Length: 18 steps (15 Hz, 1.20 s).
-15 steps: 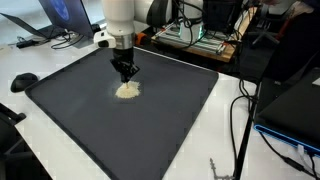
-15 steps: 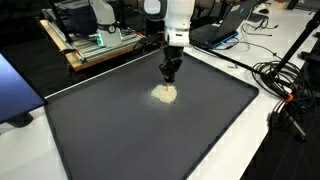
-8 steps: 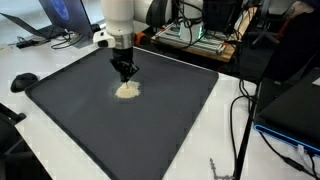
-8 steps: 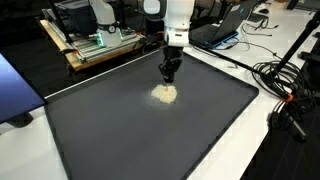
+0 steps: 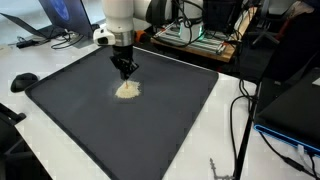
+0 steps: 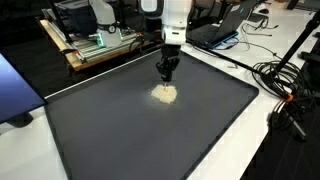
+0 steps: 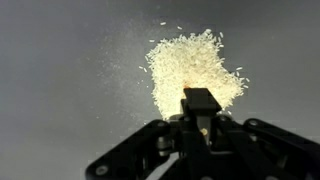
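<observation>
A small pile of pale grains, like rice (image 5: pixel 127 89) (image 6: pixel 165 94), lies on a large dark grey mat (image 5: pixel 150 120) (image 6: pixel 120 130). In the wrist view the pile (image 7: pixel 195 70) spreads just beyond the fingertips, with loose grains scattered to its left. My gripper (image 5: pixel 125 72) (image 6: pixel 166 74) (image 7: pixel 201 103) hangs point-down just above the pile's far edge. Its jaws are shut on a thin, stick-like thing that pokes down towards the pile.
The mat lies on a white table (image 5: pixel 60 60) (image 6: pixel 290 150). Laptops (image 5: pixel 55 18) (image 6: pixel 225 25), electronics racks (image 5: pixel 195 35) (image 6: pixel 95 45), a black mouse (image 5: pixel 24 81) and cables (image 6: pixel 285 85) (image 5: pixel 240 120) ring the mat.
The gripper has risen slightly and shifted a little away from the pile; the pile itself looks unchanged.
</observation>
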### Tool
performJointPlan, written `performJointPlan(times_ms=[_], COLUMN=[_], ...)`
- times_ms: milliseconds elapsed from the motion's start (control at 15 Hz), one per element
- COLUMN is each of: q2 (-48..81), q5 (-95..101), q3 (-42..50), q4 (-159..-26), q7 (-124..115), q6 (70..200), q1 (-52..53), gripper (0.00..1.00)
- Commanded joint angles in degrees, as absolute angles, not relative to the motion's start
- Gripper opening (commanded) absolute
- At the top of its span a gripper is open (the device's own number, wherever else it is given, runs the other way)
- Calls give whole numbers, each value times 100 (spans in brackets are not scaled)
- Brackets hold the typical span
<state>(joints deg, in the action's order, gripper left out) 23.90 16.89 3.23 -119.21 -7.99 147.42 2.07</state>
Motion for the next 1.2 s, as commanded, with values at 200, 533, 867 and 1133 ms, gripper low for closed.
performJointPlan(times_ms=[200,533,867,1133], q2=[1731,1238,1090,1369], q5=[1741,2518,3958,4676], q3=[422,596,420,-29], q4=[-12433,-12678,-12419,-11998], q7=[-934,-1838,-3373,-4180], q6=[14704,14539,13528,12437], q1=[375,847,1415,1698], gripper=[3,3,3,3])
